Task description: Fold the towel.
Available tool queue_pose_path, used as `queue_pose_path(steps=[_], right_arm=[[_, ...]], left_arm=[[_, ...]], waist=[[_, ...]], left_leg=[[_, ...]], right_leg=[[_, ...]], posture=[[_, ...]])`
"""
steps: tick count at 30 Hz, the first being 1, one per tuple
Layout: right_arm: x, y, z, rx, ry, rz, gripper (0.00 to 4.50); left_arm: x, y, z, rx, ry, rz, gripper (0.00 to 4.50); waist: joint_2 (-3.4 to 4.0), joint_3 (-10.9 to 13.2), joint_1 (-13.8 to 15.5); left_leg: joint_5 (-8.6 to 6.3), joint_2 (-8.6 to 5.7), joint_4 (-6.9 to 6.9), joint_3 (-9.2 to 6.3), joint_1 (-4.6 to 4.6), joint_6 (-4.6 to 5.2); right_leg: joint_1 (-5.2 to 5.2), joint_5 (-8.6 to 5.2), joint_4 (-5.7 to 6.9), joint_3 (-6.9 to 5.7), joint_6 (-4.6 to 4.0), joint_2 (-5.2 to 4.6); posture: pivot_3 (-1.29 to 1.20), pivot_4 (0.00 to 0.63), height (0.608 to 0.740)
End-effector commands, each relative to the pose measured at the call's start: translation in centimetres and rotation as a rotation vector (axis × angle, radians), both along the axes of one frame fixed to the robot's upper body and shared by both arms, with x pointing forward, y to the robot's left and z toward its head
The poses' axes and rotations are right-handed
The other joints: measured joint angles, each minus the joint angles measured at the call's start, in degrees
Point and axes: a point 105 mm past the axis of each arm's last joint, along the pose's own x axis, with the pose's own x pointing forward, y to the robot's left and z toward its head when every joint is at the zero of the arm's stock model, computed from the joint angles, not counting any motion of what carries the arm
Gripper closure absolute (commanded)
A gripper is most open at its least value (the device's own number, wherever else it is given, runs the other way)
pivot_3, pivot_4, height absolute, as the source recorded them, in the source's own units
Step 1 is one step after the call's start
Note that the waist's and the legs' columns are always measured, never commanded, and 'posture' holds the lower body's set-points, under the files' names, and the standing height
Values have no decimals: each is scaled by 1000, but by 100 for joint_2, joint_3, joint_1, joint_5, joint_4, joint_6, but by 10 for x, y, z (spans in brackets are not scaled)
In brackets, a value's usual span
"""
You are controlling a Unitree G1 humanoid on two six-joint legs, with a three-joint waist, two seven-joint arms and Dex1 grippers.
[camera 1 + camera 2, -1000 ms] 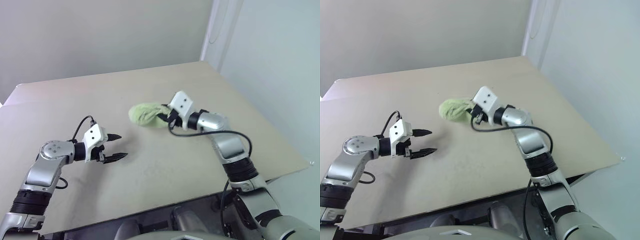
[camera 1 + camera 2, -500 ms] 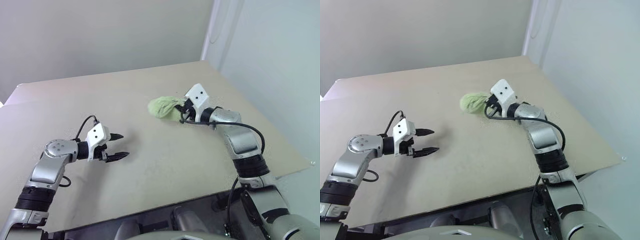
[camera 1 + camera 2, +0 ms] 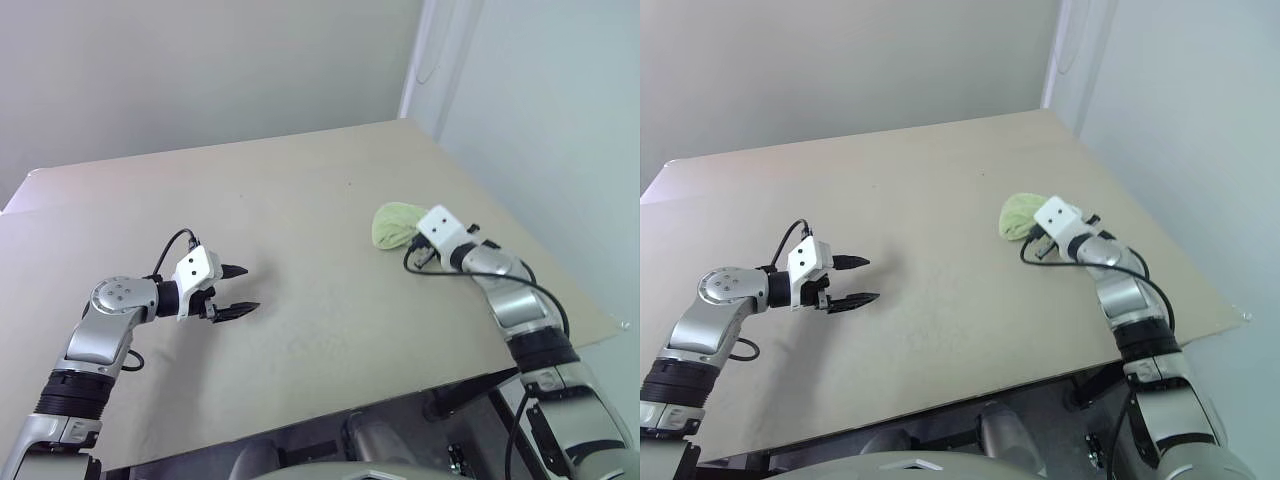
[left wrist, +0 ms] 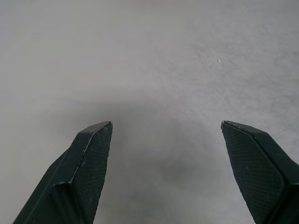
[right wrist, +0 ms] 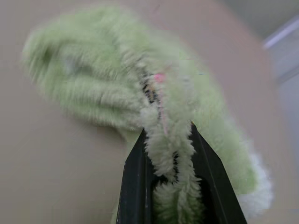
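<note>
1. Near the desk's [image 3: 300,190] right edge, in the left eye view, the towel [image 3: 395,222] sits bunched in the right gripper [image 3: 415,243].
2. Right eye view: the left gripper [image 3: 858,280] hovers toward the desk's left side, jaws apart and empty.
3. Left wrist view: bare desk lies between two spread fingers [image 4: 88,163].
4. Right wrist view: jaws pinch a towel fold. Judgement: lay it flat and spread it before folding.

Left gripper [image 3: 238,290] spread wide; right gripper [image 5: 169,154] clamped tight.
</note>
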Motion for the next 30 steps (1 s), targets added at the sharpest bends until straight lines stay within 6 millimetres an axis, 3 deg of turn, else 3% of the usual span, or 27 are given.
queue_pose_path(steps=[1,4,9,12,17,20,22,30], right_arm=[[-5,0,6,-41,-13,11,4440],[-10,-9,1,-55,12,-14,4440],[-18,-18,2,-48,37,-9,3042],[-24,-14,12,4,43,40,1866],[-28,-7,72,461,-2,52,68],[-26,-6,103,695,-44,55,26],[-20,-6,104,762,-40,30,26],[9,-2,57,751,48,-107,26]], left_arm=[[3,0,7,11,-39,-12,563],[4,1,6,16,-38,-14,563],[5,2,4,17,-38,-14,563],[5,2,3,19,-38,-16,563],[8,4,4,5,-40,-4,563],[6,5,8,-26,-35,-6,563],[6,3,19,-95,-32,-1,563],[-6,-1,53,-225,2,-31,563]], waist=[[0,0,3],[0,0,12],[-1,-1,36],[-2,0,41],[-4,2,24],[-4,2,3],[-4,1,5],[-4,2,-4]], left_leg=[[0,0,3,2,1,0],[0,0,8,2,3,0],[0,0,8,1,5,0],[0,0,9,1,4,0],[0,0,9,2,1,0],[0,0,10,2,1,0],[0,2,10,0,2,0],[0,2,9,3,1,0]], right_leg=[[0,-1,0,3,-1,0],[1,-1,2,3,-1,0],[1,-1,1,1,-1,0],[1,-2,-2,1,-1,0],[3,-1,4,2,0,1],[11,-1,8,3,0,3],[13,-1,9,2,-1,6],[8,0,0,2,0,2]], posture=[[0,0,740],[0,0,740],[0,0,740],[0,0,740],[0,0,740],[0,0,740],[0,0,740],[0,0,740]])
